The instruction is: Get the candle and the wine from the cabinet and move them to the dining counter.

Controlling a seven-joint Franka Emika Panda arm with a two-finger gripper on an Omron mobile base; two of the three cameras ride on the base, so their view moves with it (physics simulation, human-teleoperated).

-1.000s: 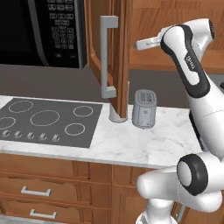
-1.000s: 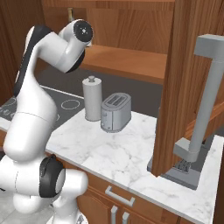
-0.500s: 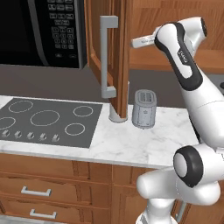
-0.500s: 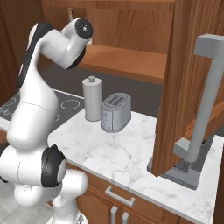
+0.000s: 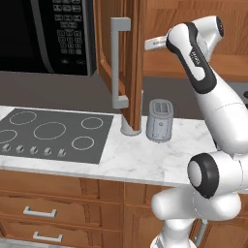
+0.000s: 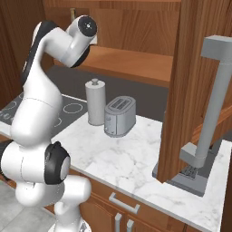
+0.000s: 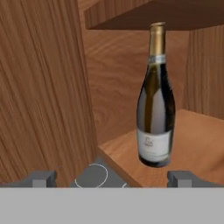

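The wine (image 7: pixel 155 100), a dark bottle with a pale cap and light label, stands upright on the wooden shelf of the cabinet (image 7: pixel 192 144). My gripper (image 7: pixel 113 179) is open at the shelf's front edge, short of the bottle, which stands ahead and to the right of centre. One fingertip (image 7: pixel 41 178) sits near the open cabinet door (image 7: pixel 43 87). In the left base view the arm reaches up behind the door (image 5: pixel 131 58) with its grey bar handle (image 5: pixel 118 63). The candle and the dining counter are out of view.
On the marble worktop (image 5: pixel 145 160) below the cabinet stand a toaster (image 5: pixel 160 120) and a tall grey canister (image 6: pixel 95 102). A cooktop (image 5: pixel 48 133) lies to the left under a microwave (image 5: pixel 48 34). A second open door with a bar handle (image 6: pixel 213 104) juts out at the right.
The arm has swung slightly left, and the hand has edged toward the cabinet opening. The jaws have stayed open.
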